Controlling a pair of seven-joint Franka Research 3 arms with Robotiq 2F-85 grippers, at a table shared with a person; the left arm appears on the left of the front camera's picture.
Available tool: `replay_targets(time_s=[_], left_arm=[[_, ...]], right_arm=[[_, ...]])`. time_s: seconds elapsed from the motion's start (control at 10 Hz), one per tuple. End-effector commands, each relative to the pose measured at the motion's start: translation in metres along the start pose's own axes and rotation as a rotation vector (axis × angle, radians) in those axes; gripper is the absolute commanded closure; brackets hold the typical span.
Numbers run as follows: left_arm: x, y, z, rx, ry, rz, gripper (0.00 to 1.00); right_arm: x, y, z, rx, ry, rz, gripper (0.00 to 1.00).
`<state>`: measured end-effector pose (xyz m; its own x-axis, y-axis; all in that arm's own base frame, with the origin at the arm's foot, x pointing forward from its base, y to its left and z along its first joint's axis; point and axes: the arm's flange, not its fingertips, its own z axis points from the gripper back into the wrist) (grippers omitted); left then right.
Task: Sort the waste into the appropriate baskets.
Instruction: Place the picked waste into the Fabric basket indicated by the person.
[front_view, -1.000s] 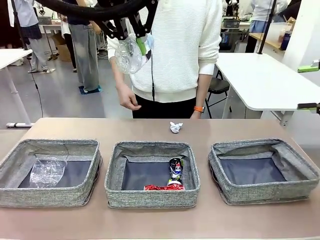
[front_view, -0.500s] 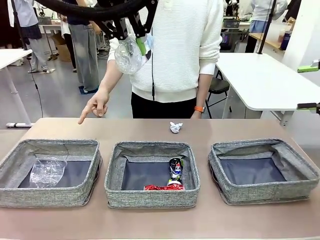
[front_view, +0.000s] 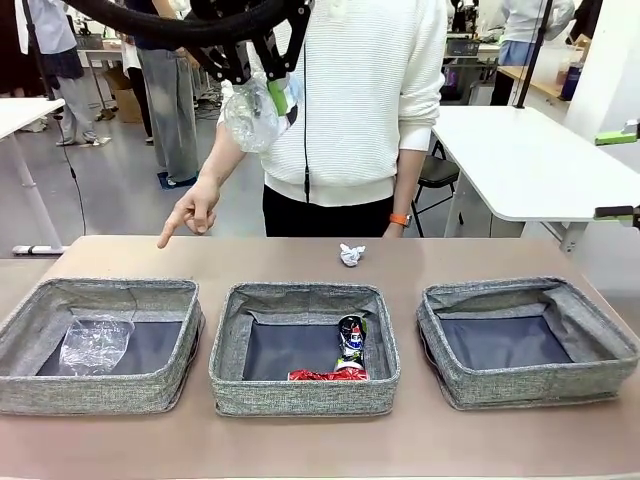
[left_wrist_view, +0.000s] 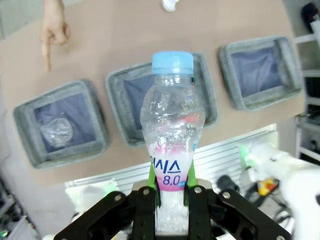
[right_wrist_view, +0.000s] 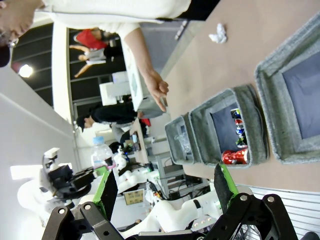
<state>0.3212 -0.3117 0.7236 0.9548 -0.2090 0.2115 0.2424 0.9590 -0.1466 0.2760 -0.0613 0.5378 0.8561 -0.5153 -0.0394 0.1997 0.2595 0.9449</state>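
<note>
Left gripper (left_wrist_view: 170, 192) holds a blue-capped bottle (left_wrist_view: 171, 125) clamped in its fingers, high above the baskets — right gripper (right_wrist_view: 162, 187) fingers apart, empty. Done: one bottle (front_view: 95, 343) in left basket (front_view: 30, 385), two cans (front_view: 345, 355) in middle basket (front_view: 300, 395). Left: held bottle, paper wad (front_view: 351, 254) on worktop (front_view: 480, 255).

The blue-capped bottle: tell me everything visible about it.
The blue-capped bottle is clear, dented plastic with a light blue screw cap and a pink-and-white label band low on its body. The left gripper is shut on its lower part, green pads against both sides, cap pointing away from the wrist. It hangs high above the table, touching nothing else.
</note>
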Motion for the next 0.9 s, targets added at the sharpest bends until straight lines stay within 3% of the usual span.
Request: replay_targets(time_s=[0.0, 0.1, 0.3, 0.4, 0.7, 0.8], left_arm=[[-0.042, 0.106, -0.032, 0.062, 0.08, -0.073, 0.78], [-0.064, 0.17, -0.058, 0.026, 0.217, -0.069, 0.78], [-0.09, 0.243, -0.089, -0.144, 0.219, 0.089, 0.78], [-0.1, 0.268, -0.107, -0.122, 0.193, 0.216, 0.78], [-0.093, 0.3, -0.148, -0.187, 0.019, 0.419, 0.78], [-0.087, 0.301, -0.155, -0.188, 0.008, 0.448, 0.78]], right_arm=[[0.0, -0.001, 0.0, 0.005, 0.002, 0.016, 0.0], [0.0, -0.001, 0.0, 0.005, 0.002, 0.016, 0.0], [0.0, -0.001, 0.0, 0.005, 0.002, 0.016, 0.0], [0.0, -0.001, 0.0, 0.005, 0.002, 0.016, 0.0], [0.0, -0.001, 0.0, 0.005, 0.002, 0.016, 0.0], [0.0, -0.001, 0.0, 0.005, 0.002, 0.016, 0.0]])
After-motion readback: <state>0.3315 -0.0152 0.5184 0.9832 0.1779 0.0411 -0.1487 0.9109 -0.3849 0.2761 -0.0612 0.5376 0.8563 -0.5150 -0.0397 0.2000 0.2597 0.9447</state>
